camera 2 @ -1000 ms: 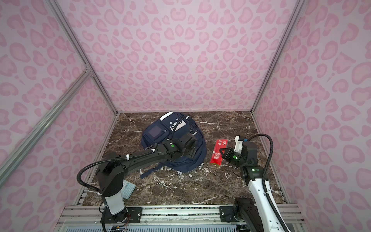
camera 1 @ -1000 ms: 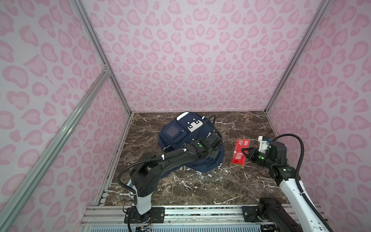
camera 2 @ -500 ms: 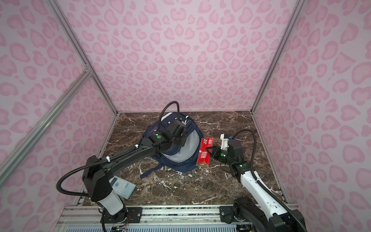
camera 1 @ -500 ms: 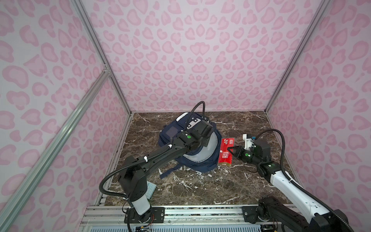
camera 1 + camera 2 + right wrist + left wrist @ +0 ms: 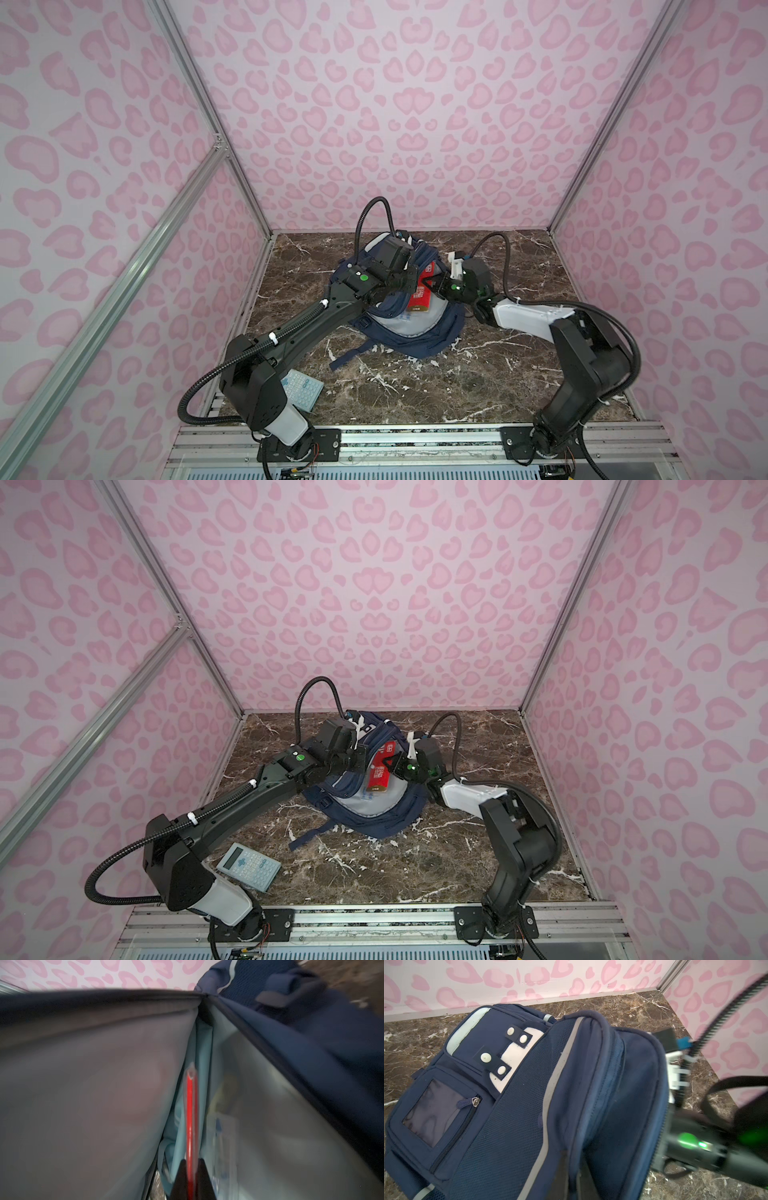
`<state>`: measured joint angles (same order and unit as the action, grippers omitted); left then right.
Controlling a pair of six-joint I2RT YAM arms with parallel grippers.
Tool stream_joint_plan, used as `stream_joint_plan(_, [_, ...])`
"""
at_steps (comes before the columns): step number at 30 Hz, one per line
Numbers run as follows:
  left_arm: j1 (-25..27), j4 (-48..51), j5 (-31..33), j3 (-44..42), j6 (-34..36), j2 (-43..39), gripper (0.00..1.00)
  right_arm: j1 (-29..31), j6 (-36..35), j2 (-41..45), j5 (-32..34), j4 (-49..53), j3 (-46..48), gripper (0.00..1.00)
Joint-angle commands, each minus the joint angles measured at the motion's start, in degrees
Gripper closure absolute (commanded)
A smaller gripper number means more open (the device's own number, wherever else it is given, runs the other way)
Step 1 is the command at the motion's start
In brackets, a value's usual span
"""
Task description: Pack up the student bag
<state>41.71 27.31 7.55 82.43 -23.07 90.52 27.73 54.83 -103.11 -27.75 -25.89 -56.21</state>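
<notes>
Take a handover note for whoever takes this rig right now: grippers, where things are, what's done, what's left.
Left gripper: shut on the student bag, lifting its front panel open.
Right gripper: shut on the red packet, at the grey-lined opening.
Done: bag open, packet at its mouth.
Left: release the packet inside; the calculator lies on the table, unpacked.

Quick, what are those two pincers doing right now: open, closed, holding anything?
Left pincer: closed on the student bag's raised flap.
Right pincer: closed on a thin red packet over the open bag.
</notes>
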Motion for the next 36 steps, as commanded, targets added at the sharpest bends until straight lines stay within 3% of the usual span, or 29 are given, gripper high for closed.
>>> stream_joint_plan(1, [-0.01,-6.4,-3.94,-0.5,-3.38,-1.07,0.97,1.36,-0.43,-6.71,4.24,-3.76,-5.59,1.0])
stream_joint_plan(6, [-0.1,-6.62,-2.81,-1.72,-4.54,-0.79,0.97,3.27,-1.03,-15.44,5.9,-3.1,-12.66,1.0])
stream_joint_plan(8, [-0.15,-7.87,-3.42,-2.9,-5.04,-0.49,0.97,3.12,0.08,-16.01,4.41,-3.82,-12.34,0.81])
stream_joint_plan(9, [-0.17,-8.59,-3.87,-3.58,-5.42,-0.33,0.97,2.84,0.85,-15.15,4.2,-4.84,-10.74,0.76])
stream_joint_plan(15, [-0.27,-11.06,-4.3,-5.0,-6.72,1.61,0.96,0.68,-4.27,-4.97,4.98,2.99,-2.26,0.59])
stream_joint_plan(22, [-0.25,-14.2,-5.35,-7.82,-8.16,4.78,0.95,-4.17,-7.37,6.57,3.59,5.54,10.25,0.58])
stream_joint_plan(26, [-0.24,-15.98,-6.27,-8.85,-9.6,7.94,0.94,-4.41,-12.56,15.94,6.4,13.01,14.79,0.57])
stream_joint_plan(28, [-0.25,-16.82,-7.89,-8.95,-9.85,9.48,0.73,-2.2,-16.23,22.26,12.63,18.96,16.68,0.54])
stream_joint_plan(29, [-0.28,-17.28,-8.37,-9.04,-10.03,9.99,0.47,-0.9,-18.35,25.75,16.16,22.35,17.37,0.04])
stream_joint_plan(30, [-0.23,-17.53,-8.69,-9.11,-10.34,10.36,0.24,0.62,-20.09,28.89,19.92,25.46,18.16,0.0])
stream_joint_plan(31, [-0.27,-17.66,-8.82,-9.13,-10.62,10.54,0.14,1.63,-21.51,31.87,22.31,27.77,18.61,0.0])
stream_joint_plan(36, [-0.95,-22.19,-12.44,-12.32,-14.42,7.08,0.03,5.57,-22.73,43.95,24.26,33.24,21.94,0.0])
